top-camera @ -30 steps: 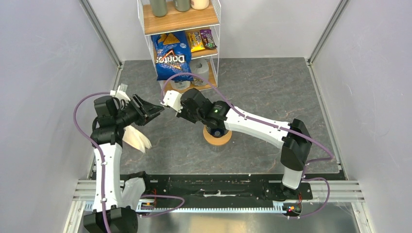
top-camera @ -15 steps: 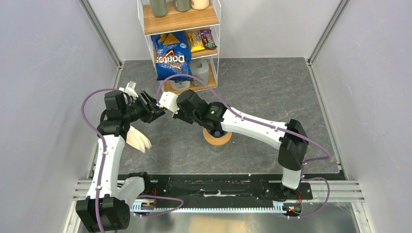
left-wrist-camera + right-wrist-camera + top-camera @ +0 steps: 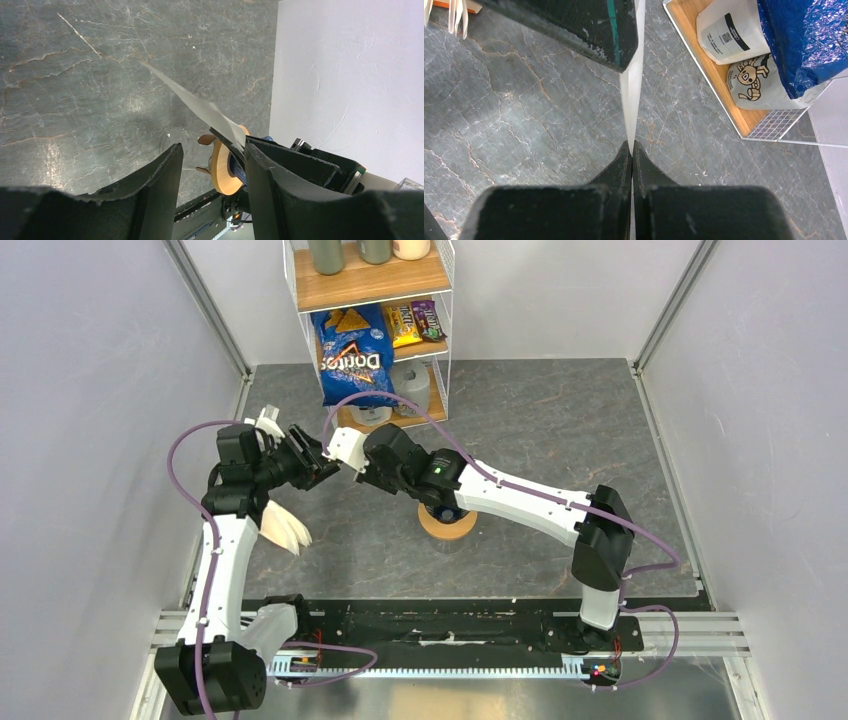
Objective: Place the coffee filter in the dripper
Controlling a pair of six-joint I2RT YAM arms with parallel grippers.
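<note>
The left gripper (image 3: 212, 146) is still beside the right gripper (image 3: 632, 150), its jaws apart at the coffee filter (image 3: 631, 100). The right gripper pinches the filter edge-on in mid-air. A handover seems likely. The dripper (image 3: 443, 510) waits at 4 o'clock on its wooden ring (image 3: 447, 528).

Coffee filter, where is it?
The coffee filter is pinched in the right end effector, left of centre in top view, beside the left end effector.
</note>
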